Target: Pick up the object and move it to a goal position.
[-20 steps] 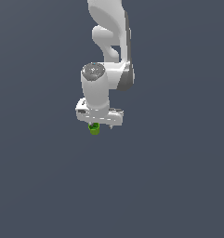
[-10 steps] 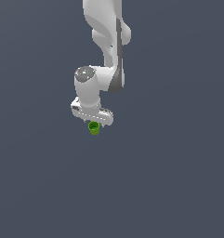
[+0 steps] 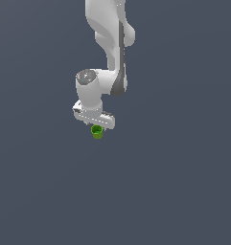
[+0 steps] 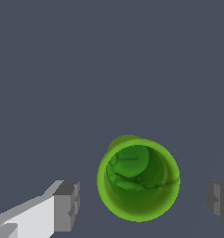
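A: How does the gripper (image 4: 141, 204) stand?

B: Its jaws are spread wide. In the wrist view one finger (image 4: 67, 207) is on each side of the cup (image 4: 138, 179), both apart from it, with clear gaps. Nothing is pinched.

A: And where is the cup?

B: Directly under the gripper (image 3: 96, 125), between the two fingers, upright with its open mouth toward the camera. In the exterior view it shows just below the hand, on the plain grey ground (image 3: 174, 182).

A: How will it handle, do you think?

B: I judge it light, because it is small against the fingers and hollow. The wall looks thin and smooth, so it may be slippery and could tip if only one finger meets it first. I would take it on the outer wall, at two opposite sides, centred between the pads.

A: What does each view give?

B: The wrist view shows the hollow inside and the gaps to the fingers. The exterior view shows the arm (image 3: 109, 43) and that the cup (image 3: 97, 131) is partly hidden by the hand; the fingers themselves I cannot make out there. No goal mark is visible in either.
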Available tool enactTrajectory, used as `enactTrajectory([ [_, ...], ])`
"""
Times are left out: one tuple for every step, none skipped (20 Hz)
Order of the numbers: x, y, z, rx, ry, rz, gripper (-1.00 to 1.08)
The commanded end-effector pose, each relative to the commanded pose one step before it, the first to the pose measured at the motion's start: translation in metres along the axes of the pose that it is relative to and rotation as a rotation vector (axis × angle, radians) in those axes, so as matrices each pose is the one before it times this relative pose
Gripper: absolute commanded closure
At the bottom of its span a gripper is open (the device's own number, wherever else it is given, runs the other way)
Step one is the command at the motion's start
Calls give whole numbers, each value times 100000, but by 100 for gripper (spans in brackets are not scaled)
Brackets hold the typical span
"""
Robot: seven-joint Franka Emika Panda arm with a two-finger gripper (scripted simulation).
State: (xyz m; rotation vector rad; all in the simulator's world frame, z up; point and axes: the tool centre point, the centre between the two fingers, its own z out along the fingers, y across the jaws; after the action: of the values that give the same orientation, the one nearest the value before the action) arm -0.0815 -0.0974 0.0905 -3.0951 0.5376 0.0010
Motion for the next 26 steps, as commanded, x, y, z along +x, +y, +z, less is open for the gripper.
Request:
enactTrajectory([
  [-50,28,572,-21,-52,56,-92],
  [-20,-5,370,0,0,0,-92],
  [-19,29,423,-5,21,66,-92],
  [-26,-6,495,0,0,0,-92],
  [-21,41,536,-8,30,92,-92],
  [-22,-8,528,0,0,0,-92],
  [-9,26,452,-2,23,65,-92],
  [-5,-9,398,0,0,0,-92],
  [8,26,318,8,25,64,-92],
  [9,-8,265,0,0,0,-92],
  [13,-8,202,0,0,0,-92],
  [13,-6,141,0,0,0,-92],
  [9,-4,83,0,0,0,-92],
  [3,-1,27,0,0,0,-92],
  [0,0,0,0,0,0,108],
  [0,0,0,0,0,0,108],
  [0,0,0,0,0,0,108],
  [0,0,0,0,0,0,108],
  [0,0,0,0,0,0,108],
  [0,0,0,0,0,0,108],
  [0,0,0,0,0,0,108],
  [0,0,0,0,0,0,108],
  [0,0,0,0,0,0,108],
  [0,0,0,0,0,0,108],
  [-29,-32,-98,63,17,-23,108],
  [-1,12,-24,0,0,0,108],
])
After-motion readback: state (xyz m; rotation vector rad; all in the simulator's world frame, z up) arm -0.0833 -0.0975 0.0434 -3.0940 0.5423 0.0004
